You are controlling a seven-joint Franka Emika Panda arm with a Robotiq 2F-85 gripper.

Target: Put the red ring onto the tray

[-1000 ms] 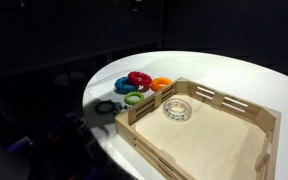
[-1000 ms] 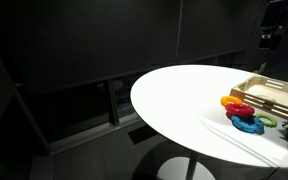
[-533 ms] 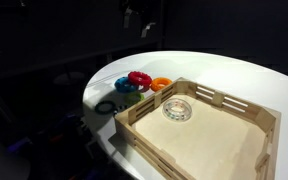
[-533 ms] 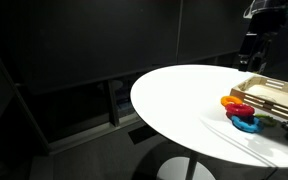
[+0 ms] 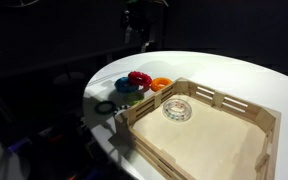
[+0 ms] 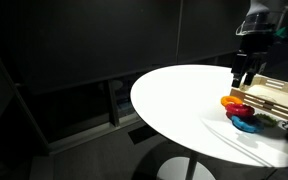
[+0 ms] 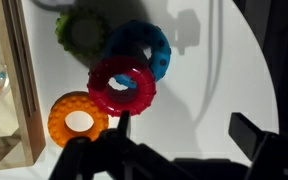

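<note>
No legible text, label, brand, number or sign appears in any view. The coloured rings, the plywood tray and the white round table bear no readable markings at this resolution.

Red ring (image 7: pixel 121 107) apparently resting on blue ring (image 7: pixel 155 50).

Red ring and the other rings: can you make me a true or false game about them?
The red ring lies in the tray. False: it lies on the table beside the tray.
The gripper is open and holds nothing. True.
The red ring touches the blue ring. True.
The tray is empty. False: a clear ring lies in it.
</note>
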